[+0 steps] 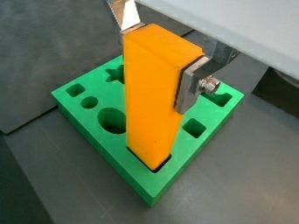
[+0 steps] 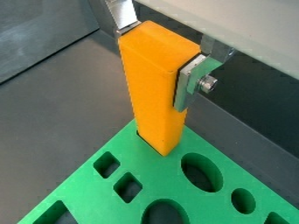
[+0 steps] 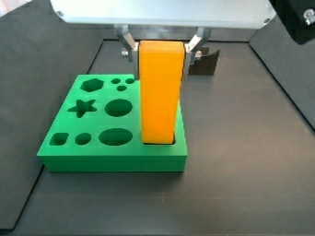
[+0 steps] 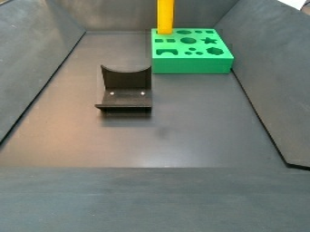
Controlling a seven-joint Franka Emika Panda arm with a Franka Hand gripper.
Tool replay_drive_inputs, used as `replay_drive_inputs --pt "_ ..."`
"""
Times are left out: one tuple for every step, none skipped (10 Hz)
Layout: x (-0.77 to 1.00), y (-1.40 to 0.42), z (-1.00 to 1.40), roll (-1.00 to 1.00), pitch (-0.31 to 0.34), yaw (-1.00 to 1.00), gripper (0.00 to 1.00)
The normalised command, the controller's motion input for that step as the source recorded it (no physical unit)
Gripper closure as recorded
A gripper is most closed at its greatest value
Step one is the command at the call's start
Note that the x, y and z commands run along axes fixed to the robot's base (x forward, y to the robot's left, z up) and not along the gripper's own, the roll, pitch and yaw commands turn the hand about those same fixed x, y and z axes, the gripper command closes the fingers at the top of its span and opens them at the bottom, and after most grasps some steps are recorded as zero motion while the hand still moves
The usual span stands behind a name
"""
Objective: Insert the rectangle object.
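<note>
The rectangle object [image 1: 152, 105], a tall orange-yellow block, stands upright with its lower end in a slot at the corner of the green board [image 1: 140, 179]. It shows in the same place in the other wrist view [image 2: 152, 96] and in both side views [image 3: 160, 92] [image 4: 165, 14]. My gripper [image 1: 158, 61] is at the block's top, one silver finger [image 1: 190, 83] flat against each side, shut on it. The gripper also shows in a wrist view [image 2: 158, 57] and a side view [image 3: 160, 46]. The board [image 3: 110, 159] has several other shaped holes, all empty.
The dark fixture [image 4: 123, 89] stands on the floor some way in front of the green board [image 4: 194, 62]; in a side view it shows behind the block [image 3: 207, 60]. Sloping grey walls [image 4: 49, 82] enclose the dark floor.
</note>
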Motion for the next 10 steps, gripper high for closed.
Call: replay_drive_inputs --pt "0.00 -0.17 -0.43 0.45 0.000 0.18 1.00" --pt "0.05 -0.17 -0.43 0.45 0.000 0.14 1.00" --pt "0.25 -0.10 -0.45 0.39 0.079 0.05 1.00" --pt "0.42 -0.07 -0.54 0.25 0.170 0.00 1.00" --pt "0.32 -0.01 -0.51 0.16 0.170 -0.13 1.00" --pt "0.00 0.00 -0.35 0.05 0.096 -0.16 1.00" --pt "-0.09 0.00 -0.26 -0.02 0.006 -0.08 1.00" --pt "-0.13 -0.04 -0.18 -0.15 -0.006 0.00 1.00" --pt "-0.21 -0.06 -0.08 -0.18 -0.079 0.13 1.00" --pt "-0.24 -0.09 -0.03 -0.14 -0.110 0.29 1.00"
